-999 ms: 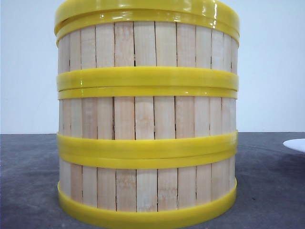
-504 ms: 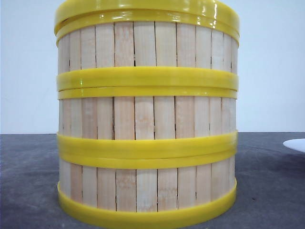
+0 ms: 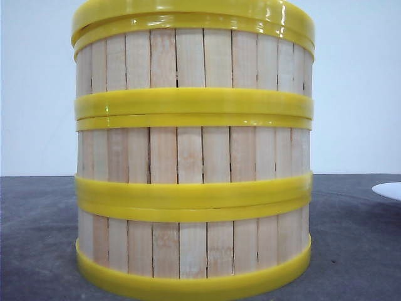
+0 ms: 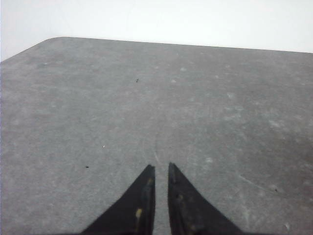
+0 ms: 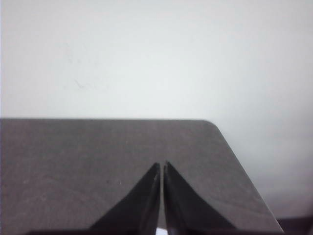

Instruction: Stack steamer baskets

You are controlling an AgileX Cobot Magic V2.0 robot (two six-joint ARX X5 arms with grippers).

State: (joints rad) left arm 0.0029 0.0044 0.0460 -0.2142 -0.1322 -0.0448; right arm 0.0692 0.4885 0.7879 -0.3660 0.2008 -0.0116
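Close to the front camera, a stack of three steamer baskets [image 3: 193, 157] fills most of the view, standing upright on the grey table [image 3: 37, 251]. The bottom basket [image 3: 193, 248] sits on the table, its lowest yellow rim cut off slightly by the lower edge of the picture; the middle basket [image 3: 193, 153] rests squarely on it, and the top basket [image 3: 193, 59] sits on that, its upper rim cut off by the top edge. The insides of all three are hidden, since only the slatted walls and yellow rims face the camera. At about 3 o'clock from the stack, well apart from it, a white plate [image 3: 388, 189] pokes in from the edge of the picture, mostly cut off. Beyond the table is a plain pale wall [image 3: 351, 94]. Neither arm appears in the front view. In the left wrist view, the left gripper [image 4: 161, 167] hangs over bare table with its dark fingers nearly pressed together, only a thin slit between the tips, pinching nothing. In the right wrist view, the right gripper [image 5: 161, 164] likewise has its fingers drawn together to a narrow slit, empty, over a rounded corner of the table, with the wall behind. The baskets show in neither wrist view.
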